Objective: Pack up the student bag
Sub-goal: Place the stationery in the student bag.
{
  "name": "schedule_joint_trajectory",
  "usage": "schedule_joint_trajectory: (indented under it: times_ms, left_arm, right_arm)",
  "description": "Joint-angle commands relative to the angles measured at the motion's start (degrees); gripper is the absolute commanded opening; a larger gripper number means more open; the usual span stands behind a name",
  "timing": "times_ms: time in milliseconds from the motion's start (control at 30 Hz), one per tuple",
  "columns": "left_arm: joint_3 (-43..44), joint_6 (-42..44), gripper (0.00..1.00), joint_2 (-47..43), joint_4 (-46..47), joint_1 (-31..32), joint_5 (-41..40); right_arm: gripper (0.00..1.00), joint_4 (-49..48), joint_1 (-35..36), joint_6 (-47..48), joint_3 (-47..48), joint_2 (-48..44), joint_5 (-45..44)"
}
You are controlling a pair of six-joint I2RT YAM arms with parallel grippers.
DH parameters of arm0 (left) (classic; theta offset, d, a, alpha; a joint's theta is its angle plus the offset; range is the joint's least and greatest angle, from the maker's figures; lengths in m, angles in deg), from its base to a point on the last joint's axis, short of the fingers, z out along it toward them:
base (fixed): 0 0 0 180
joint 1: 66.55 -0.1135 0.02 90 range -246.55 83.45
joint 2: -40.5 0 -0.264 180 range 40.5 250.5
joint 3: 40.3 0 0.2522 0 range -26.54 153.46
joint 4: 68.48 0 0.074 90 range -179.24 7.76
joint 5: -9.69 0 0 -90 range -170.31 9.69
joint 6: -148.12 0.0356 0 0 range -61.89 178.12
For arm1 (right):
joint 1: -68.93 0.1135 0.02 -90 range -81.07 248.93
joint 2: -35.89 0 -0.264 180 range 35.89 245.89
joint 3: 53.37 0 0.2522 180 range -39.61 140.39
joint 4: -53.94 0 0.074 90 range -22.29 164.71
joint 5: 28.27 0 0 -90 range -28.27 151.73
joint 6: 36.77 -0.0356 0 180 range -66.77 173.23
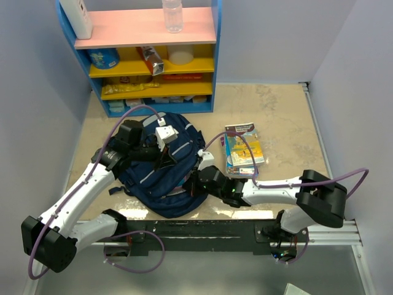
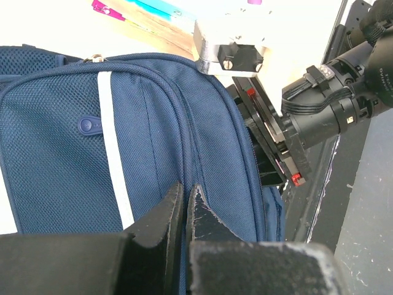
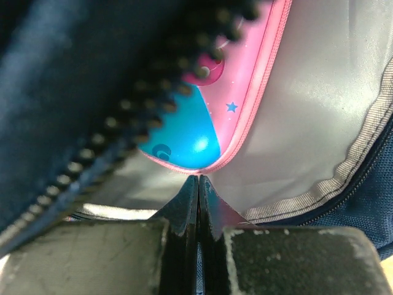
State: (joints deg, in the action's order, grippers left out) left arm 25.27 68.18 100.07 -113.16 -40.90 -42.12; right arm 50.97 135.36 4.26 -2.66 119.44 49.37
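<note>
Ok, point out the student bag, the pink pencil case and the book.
student bag point(image 1: 153, 190): top view, on its navy front panel.
pencil case point(image 3: 184, 132): right wrist view, on its blue patch.
book point(image 1: 244, 147): top view, on its cover.

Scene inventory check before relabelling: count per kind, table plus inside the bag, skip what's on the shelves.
backpack: 1
pencil case, pink and blue, inside the backpack: 1
book pile: 1 (how many books are in it is unclear)
shelf unit: 1
Total: 4
</note>
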Motion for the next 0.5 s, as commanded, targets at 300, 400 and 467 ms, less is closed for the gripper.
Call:
schedule_joint_trajectory:
  times_ms: [300,400,467]
  left_arm:
    - [2.2,-0.1,0.0,-1.3,4.1,0.2,1.5]
    - [1.9,0.6,0.0,-1.6,3.2,0.2,1.4]
    - [1.5,1.0,0.0,-1.7,3.0,0.2,1.4]
  right_arm:
    - [0.0,-26.1,1.8,7.8,5.2,11.7,-9.9]
    - [0.0,-28.9,2.0,9.7,3.0,7.9,-14.4]
    - [0.0,-30.5,2.2,12.0,1.2,5.3,-15.9]
